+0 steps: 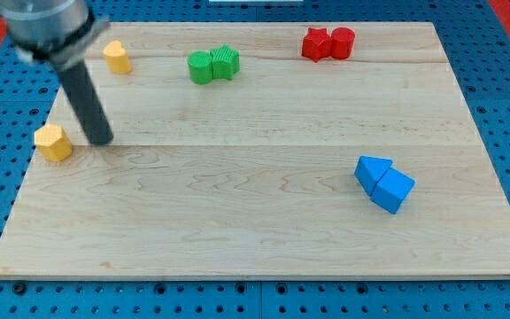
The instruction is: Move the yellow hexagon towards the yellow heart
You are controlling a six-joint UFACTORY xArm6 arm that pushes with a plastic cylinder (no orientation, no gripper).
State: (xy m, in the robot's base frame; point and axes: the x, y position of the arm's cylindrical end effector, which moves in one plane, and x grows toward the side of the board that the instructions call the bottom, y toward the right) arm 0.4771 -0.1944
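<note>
The yellow hexagon (53, 142) lies near the board's left edge, about halfway down. The yellow heart (117, 57) sits near the view's top left, above and to the right of the hexagon. My tip (102, 139) rests on the board just right of the hexagon, with a small gap between them. The dark rod leans up and to the left from the tip and passes left of the heart without touching it.
Two green blocks (212, 65) touch each other at the top centre. Two red blocks (328, 42) touch at the top right. Two blue blocks (384, 182) touch at the lower right. The wooden board (255, 221) lies on a blue pegboard.
</note>
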